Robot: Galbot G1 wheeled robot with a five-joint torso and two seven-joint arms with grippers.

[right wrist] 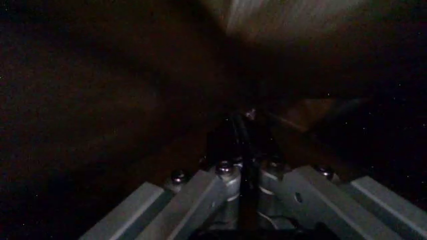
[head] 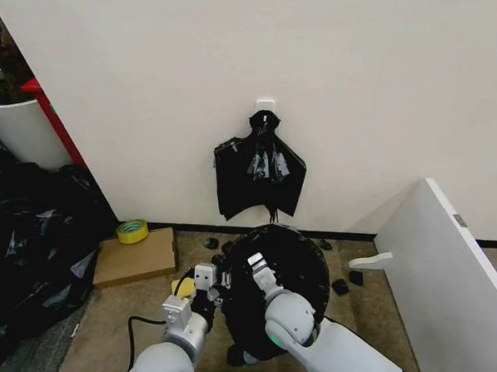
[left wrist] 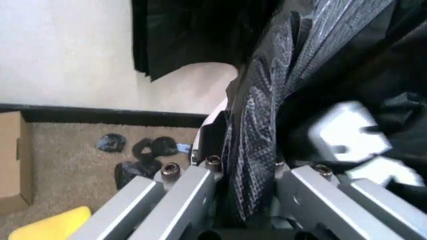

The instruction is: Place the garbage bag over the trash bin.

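The garbage bag [head: 287, 275] is a glossy black mound low in the middle of the head view, standing on the floor by the wall. The trash bin is hidden under it. My left gripper [head: 221, 281] is at the bag's left edge. In the left wrist view a crinkled fold of the bag [left wrist: 257, 125] runs between the left gripper's [left wrist: 240, 150] fingers, which are shut on it. My right gripper [head: 257, 263] reaches into the top of the bag. Its wrist view is dark, with the right gripper [right wrist: 243, 135] pinched together on black film.
A cape-shaped bunch of black bags [head: 259, 174] hangs on the wall above. A cardboard box [head: 136, 262] with a yellow tape roll [head: 132, 230] lies to the left, beyond it a heap of black plastic [head: 29, 241]. A white board [head: 444, 279] leans at the right.
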